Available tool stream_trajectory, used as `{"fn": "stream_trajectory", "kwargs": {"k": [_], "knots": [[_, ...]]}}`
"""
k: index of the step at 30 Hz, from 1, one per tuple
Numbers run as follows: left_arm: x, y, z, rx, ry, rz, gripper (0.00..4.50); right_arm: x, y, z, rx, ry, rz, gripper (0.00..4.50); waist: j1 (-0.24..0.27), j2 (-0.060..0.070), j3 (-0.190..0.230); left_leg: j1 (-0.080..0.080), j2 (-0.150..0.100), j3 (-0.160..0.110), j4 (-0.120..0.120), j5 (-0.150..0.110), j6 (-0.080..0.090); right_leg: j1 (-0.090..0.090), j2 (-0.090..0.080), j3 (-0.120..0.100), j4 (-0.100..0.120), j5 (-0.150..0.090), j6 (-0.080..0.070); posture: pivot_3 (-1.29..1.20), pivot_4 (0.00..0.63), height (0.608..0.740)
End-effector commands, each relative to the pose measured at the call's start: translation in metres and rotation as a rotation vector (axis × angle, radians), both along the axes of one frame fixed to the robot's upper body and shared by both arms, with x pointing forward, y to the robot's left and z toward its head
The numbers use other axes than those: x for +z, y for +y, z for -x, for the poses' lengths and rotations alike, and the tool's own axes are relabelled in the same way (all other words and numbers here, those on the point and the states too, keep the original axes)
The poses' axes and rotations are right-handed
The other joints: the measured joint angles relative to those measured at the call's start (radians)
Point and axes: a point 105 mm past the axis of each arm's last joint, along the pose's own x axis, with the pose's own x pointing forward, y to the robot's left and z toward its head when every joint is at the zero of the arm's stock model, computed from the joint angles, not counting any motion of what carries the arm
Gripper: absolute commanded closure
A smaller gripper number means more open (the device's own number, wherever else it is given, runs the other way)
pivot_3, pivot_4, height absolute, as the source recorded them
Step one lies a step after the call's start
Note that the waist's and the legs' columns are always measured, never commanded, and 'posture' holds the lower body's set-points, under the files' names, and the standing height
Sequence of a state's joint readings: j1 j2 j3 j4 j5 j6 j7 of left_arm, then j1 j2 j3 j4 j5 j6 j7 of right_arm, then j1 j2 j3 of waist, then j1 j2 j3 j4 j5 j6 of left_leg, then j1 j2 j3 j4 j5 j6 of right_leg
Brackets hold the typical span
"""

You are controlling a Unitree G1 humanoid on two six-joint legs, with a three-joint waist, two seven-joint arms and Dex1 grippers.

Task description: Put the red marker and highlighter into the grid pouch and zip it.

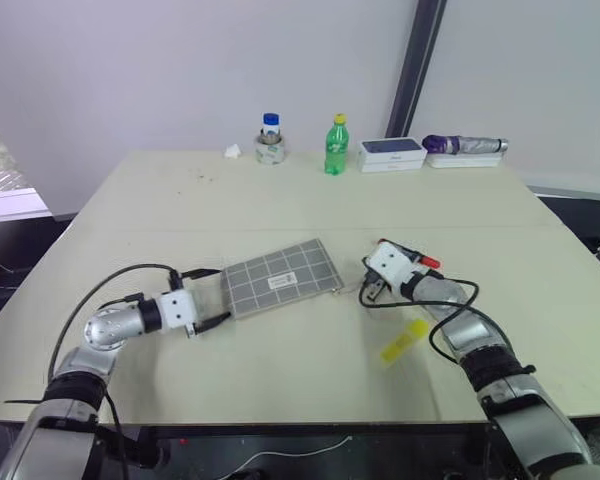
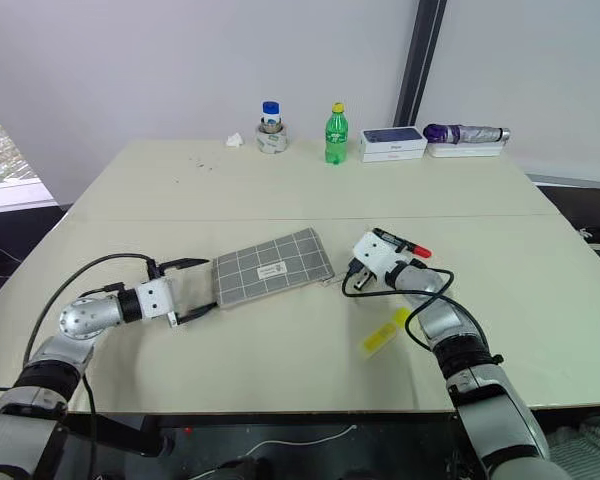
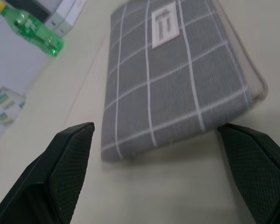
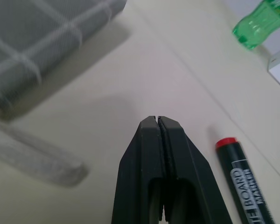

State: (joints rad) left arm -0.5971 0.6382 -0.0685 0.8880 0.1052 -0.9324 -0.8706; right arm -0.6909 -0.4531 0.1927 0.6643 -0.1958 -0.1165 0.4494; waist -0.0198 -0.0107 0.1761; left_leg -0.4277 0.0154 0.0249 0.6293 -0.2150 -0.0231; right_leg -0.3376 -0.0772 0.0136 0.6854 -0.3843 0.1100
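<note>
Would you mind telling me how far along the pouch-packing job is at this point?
Nothing is packed yet. The red marker and the highlighter lie on the table outside the grid pouch. In hand: the open left gripper faces the pouch's near end, and the shut right gripper sits empty beside the marker. Loading both pens and zipping remain.
</note>
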Motion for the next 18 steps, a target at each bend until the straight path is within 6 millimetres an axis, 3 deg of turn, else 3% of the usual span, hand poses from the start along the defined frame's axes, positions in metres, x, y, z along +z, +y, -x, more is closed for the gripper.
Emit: {"fn": "stream_trajectory", "kwargs": {"k": [1, 7, 17, 18], "knots": [[-0.006, -0.001, 0.001, -0.025, 0.006, -0.046, 0.0, 0.015, 0.014, -0.006, 0.038, -0.063, -0.004, 4.45, 0.0, 0.0, 0.0, 0.0, 0.0, 0.0, 0.0, 0.0, 0.0, 0.0, 0.0, 0.0, 0.0, 0.0, 0.0, 0.0, 0.15, 0.74], [-0.013, -0.012, 0.0, -0.06, -0.013, -0.083, 0.0, 0.01, 0.043, -0.01, 0.105, -0.073, 0.074, 4.45, 0.002, 0.0, 0.0, 0.001, 0.0, 0.0, 0.001, 0.0, 0.0, 0.001, 0.0, 0.0, 0.002, 0.0, 0.0, 0.0, 0.15, 0.74], [-0.017, -0.021, -0.002, -0.081, -0.012, -0.087, 0.0, 0.006, 0.036, -0.011, 0.1, -0.069, 0.097, 4.45, 0.009, 0.0, 0.0, 0.001, -0.001, 0.0, 0.002, 0.0, 0.0, 0.002, -0.001, 0.0, 0.002, 0.0, 0.0, 0.0, 0.15, 0.74], [-0.019, -0.023, -0.002, -0.091, 0.001, -0.086, 0.25, 0.006, 0.036, -0.011, 0.099, -0.069, 0.094, 4.48, 0.009, 0.0, 0.0, 0.001, -0.001, 0.0, 0.002, 0.0, 0.0, 0.002, -0.001, 0.0, 0.002, 0.0, 0.0, 0.0, 0.15, 0.74]]}}
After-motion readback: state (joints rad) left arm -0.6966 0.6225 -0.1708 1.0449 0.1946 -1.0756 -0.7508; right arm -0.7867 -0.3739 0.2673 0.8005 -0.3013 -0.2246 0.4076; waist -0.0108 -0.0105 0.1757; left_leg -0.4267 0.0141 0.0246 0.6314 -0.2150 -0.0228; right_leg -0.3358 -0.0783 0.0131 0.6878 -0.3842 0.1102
